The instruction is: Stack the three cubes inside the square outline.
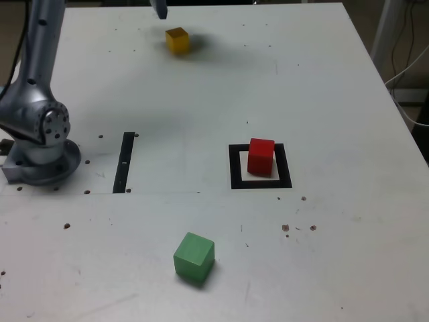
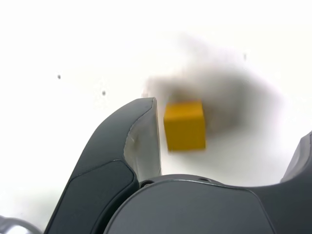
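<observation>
The gripper [image 2: 229,141] hangs over the far end of the white bench [image 1: 322,87], its jaws spread wide. In the wrist view the yellow cube [image 2: 184,125] lies between them, close beside one dark finger [image 2: 141,141] and well apart from the other, of which only an edge shows; whether the near finger touches the cube cannot be told. In the exterior view only the tip of the gripper shows at the top edge, just above the yellow cube [image 1: 177,40], which rests on the bench with a soft shadow around it.

The red cube [image 1: 261,156] stands inside the square outline [image 1: 261,166], turned a little against the frame, towards the exterior view's right. The green cube [image 1: 194,257] sits alone near the front edge, well apart from both others. A thin black strip [image 1: 125,162] lies between the outline and the arm's base [image 1: 40,144], at the exterior view's left. Small dark specks dot the bench. Nothing lies between the yellow cube and the outline.
</observation>
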`<state>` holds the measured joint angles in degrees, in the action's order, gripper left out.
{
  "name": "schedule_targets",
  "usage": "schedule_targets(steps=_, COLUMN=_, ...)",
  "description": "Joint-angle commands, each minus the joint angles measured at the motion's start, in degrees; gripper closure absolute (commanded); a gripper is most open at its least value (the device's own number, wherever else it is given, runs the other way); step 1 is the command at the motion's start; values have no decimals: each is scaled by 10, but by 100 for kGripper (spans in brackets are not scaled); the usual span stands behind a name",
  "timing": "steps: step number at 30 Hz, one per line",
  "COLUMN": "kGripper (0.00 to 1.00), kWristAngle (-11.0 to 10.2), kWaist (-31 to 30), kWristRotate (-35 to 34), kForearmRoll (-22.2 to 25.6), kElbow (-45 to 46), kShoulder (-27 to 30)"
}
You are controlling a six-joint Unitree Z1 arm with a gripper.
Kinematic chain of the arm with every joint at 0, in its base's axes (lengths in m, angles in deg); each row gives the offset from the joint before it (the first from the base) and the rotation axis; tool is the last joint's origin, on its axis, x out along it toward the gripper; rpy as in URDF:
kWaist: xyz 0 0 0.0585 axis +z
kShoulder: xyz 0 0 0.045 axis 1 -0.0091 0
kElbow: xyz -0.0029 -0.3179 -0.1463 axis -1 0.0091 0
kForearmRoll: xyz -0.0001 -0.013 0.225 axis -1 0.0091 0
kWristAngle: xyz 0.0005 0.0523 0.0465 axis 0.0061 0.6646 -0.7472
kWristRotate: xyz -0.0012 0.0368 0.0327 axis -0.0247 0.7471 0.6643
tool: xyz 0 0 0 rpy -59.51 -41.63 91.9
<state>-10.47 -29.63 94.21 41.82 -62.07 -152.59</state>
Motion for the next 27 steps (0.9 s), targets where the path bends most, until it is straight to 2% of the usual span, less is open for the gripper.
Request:
schedule_targets(steps=1, kGripper=1, kWristAngle=-1, kWaist=4, kWristRotate=-1, kForearmRoll=6, kElbow=-7, kShoulder=-13)
schedule_targets(steps=13, kGripper=8, kWristAngle=-3, kWaist=0, kWristRotate=-9, kForearmRoll=4, kElbow=18, kShoulder=-33)
schedule_targets(steps=27, kGripper=18, kWristAngle=22, kWaist=-4, kWristRotate=-10, kForearmRoll=-28, kElbow=66, kShoulder=-38)
